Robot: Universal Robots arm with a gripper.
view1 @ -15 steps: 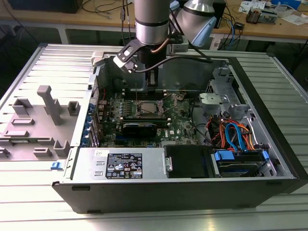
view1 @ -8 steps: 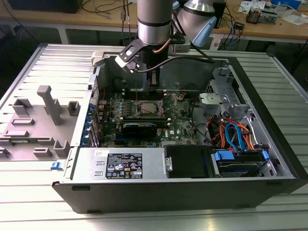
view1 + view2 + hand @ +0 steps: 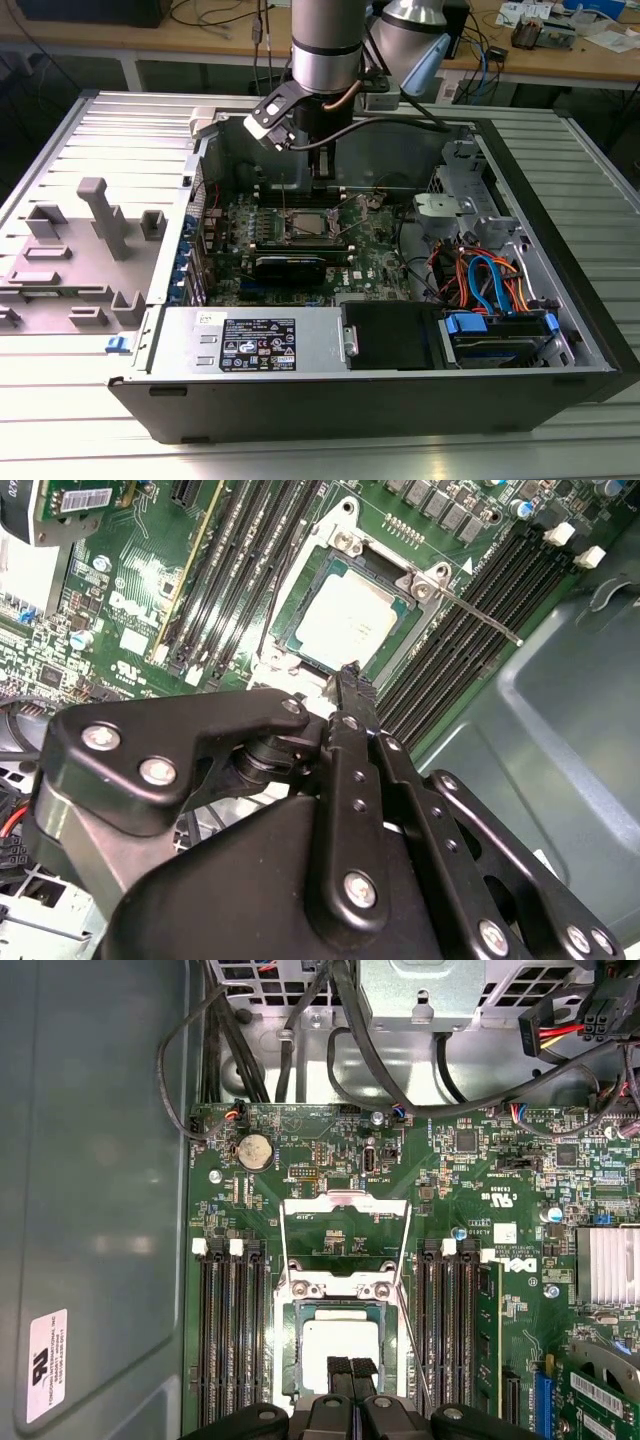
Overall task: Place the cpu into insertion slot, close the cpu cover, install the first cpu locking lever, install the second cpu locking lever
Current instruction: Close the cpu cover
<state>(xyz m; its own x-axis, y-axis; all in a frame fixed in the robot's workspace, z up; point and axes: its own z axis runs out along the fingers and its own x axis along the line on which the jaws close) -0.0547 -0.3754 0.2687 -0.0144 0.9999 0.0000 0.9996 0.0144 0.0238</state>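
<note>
**Clerk:** Item one, the cpu (image 3: 340, 1345). Location?

**Keeper:** Lying flat in the insertion slot (image 3: 330, 1282) on the green motherboard (image 3: 470, 1175), silver top up. Its edges look square to the socket walls. Placement judged done.

**Clerk:** Item two, the hand (image 3: 351, 1368)?

**Keeper:** Fingers together with nothing between them. The tips are well above the socket, clear of the chip.

**Clerk:** Item three, the cpu cover (image 3: 346, 1203)?

**Keeper:** Swung open and standing back from its hinge; the board shows through its window. One locking lever (image 3: 478, 613) is released, a thin wire running out beside the memory slots (image 3: 228, 1340).

**Clerk:** Step in hand?

**Keeper:** Closing the cover, by my reading. Handling notes:
- Bear on the cover's free edge, never on the chip.
- Follow the arc about the hinge.
- Keep the tips clear of the silver top and the socket contacts.
- See that no lever wire gets trapped under the plate as it comes down.
</note>
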